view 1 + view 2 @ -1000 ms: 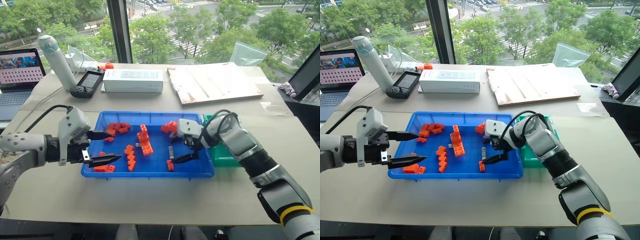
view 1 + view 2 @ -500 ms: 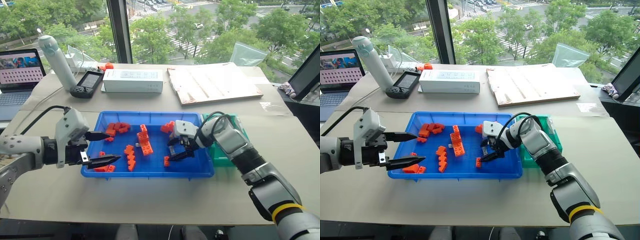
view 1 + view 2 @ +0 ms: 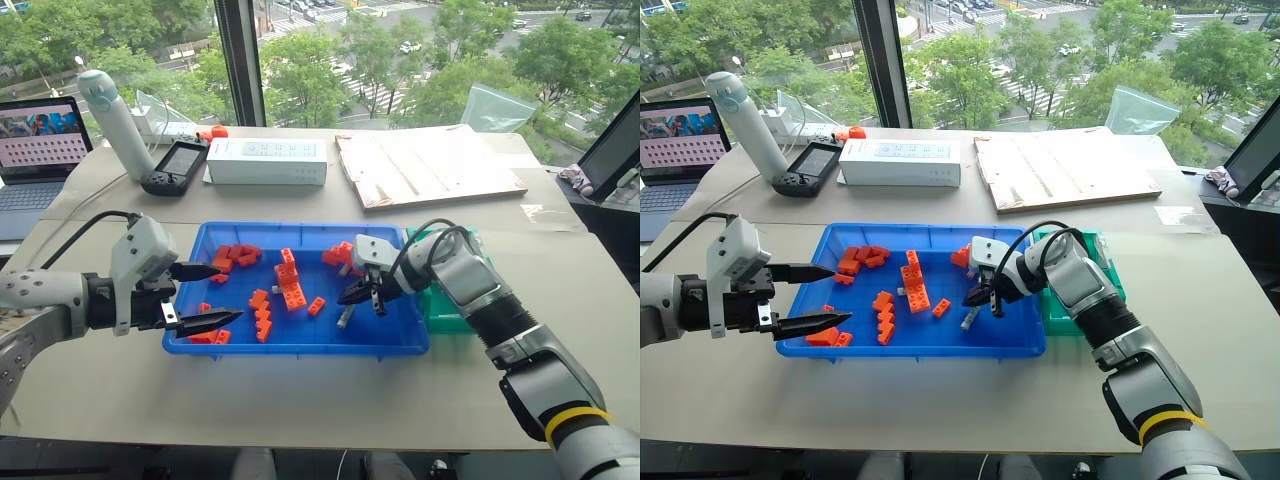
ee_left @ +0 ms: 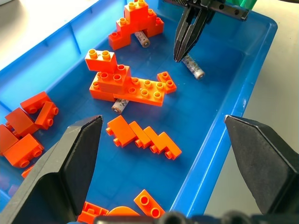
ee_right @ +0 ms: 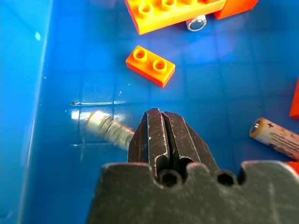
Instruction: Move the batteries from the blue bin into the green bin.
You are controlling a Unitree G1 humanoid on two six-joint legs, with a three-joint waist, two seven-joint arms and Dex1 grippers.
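while the left pincer [image 3: 205,296] hangs open over the left end of the wide, shallow blue plastic bin [image 3: 300,344], orange plastic bricks [image 3: 291,283] lie scattered inside; a small silvery cylindrical battery [image 4: 192,66] lies on the bin floor just under the right pincer [image 3: 357,292], whose fingers are pressed together, empty. the small green plastic bin [image 3: 448,316] sits just right of the blue one.

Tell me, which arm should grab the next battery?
The right. Its shut pincer sits right beside a battery in the blue bin, close to the green bin. The left pincer is open at the bin's other end, near orange bricks.
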